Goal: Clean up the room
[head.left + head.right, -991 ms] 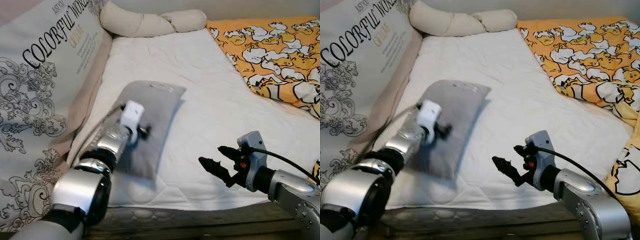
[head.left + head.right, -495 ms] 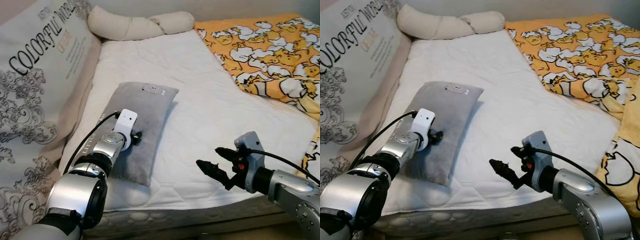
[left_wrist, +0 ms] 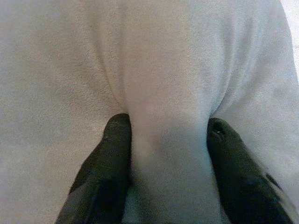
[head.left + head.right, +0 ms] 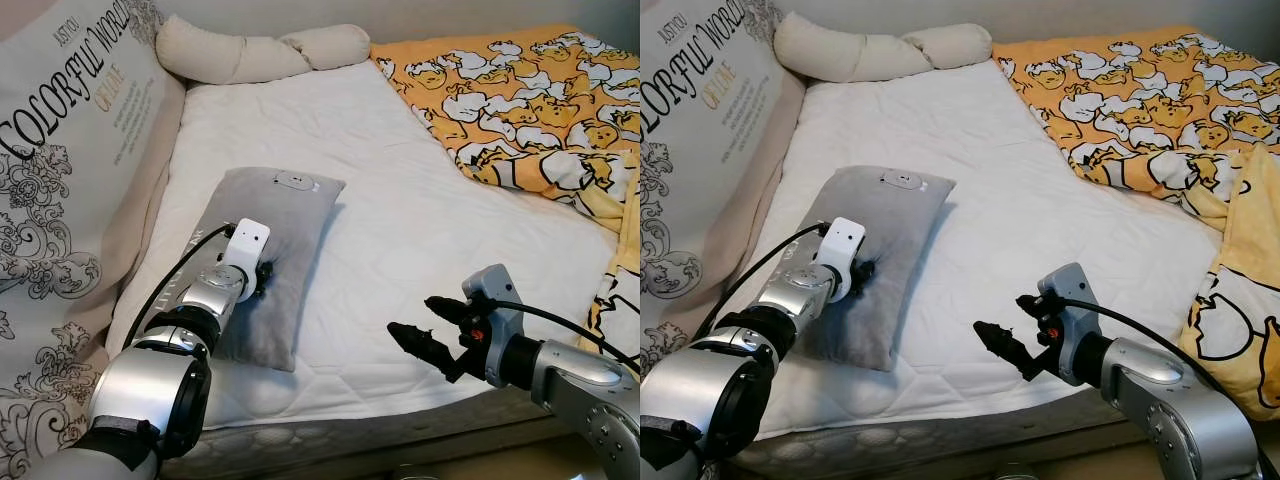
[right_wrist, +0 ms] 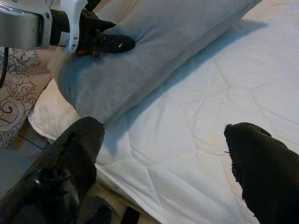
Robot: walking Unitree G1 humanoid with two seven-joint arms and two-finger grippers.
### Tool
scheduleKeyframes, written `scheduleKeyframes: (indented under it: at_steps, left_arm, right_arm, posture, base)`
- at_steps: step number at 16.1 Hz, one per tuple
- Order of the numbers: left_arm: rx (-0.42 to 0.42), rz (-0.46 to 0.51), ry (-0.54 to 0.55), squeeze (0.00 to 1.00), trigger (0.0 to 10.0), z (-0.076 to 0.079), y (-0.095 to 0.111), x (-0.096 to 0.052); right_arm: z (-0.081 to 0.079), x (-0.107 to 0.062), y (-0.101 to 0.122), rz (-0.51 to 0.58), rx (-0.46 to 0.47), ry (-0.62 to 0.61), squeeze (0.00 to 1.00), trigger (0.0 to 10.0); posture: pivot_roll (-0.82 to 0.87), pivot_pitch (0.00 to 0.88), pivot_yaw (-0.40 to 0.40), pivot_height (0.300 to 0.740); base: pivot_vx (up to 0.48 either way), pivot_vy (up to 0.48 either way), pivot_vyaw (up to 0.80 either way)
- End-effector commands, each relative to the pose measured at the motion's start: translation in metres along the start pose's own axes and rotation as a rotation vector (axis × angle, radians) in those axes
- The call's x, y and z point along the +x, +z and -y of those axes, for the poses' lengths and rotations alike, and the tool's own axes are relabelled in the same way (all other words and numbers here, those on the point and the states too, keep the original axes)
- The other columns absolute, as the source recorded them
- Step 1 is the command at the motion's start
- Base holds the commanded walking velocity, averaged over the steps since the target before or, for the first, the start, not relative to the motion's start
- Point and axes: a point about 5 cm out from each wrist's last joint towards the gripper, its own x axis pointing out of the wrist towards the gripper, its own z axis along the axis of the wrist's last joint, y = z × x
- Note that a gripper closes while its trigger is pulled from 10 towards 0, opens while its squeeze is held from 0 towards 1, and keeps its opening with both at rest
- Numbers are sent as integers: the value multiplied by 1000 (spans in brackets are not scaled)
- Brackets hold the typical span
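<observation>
A grey pillow (image 4: 285, 225) lies lengthwise on the left part of the white mattress (image 4: 400, 180). My left gripper (image 4: 262, 272) is shut on a pinched fold of its cover near the middle. The left wrist view has the two black fingers (image 3: 114, 144) pressing a ridge of the grey pillow (image 3: 168, 70) between them. My right gripper (image 4: 413, 317) hovers open above the mattress near its front edge, to the right of the pillow and apart from it. In the right wrist view its fingers (image 5: 77, 144) stand wide apart, facing the pillow (image 5: 154, 46) and the left gripper (image 5: 126, 45).
An orange duck-print blanket (image 4: 520, 100) covers the bed's right side and hangs over the right edge. A cream bolster (image 4: 250, 55) lies along the head. A large printed cushion (image 4: 70, 160) leans on the left. The mattress front edge (image 4: 330, 410) is just below my arms.
The whole picture has shifted as the camera moved, so more of the bed's front edge and the blanket shows. My left gripper keeps its hold on the pillow; the right stays open.
</observation>
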Motion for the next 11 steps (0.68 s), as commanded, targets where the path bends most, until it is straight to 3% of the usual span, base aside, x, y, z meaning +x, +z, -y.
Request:
scheduleKeyframes:
  at_steps: [1,11]
  left_arm:
    - [-9,-91,5,0,0,-2,-24,-1]
    - [-18,-84,23,0,0,-8,-23,-2]
  right_arm:
    - [-1,2,3,0,-13,10,0,10000]
    - [-2,7,5,7,-22,41,0,10000]
  posture:
    - [-310,0,108,740]
    - [-295,0,109,740]
  base:
    - [0,0,0]
    - [0,0,0]
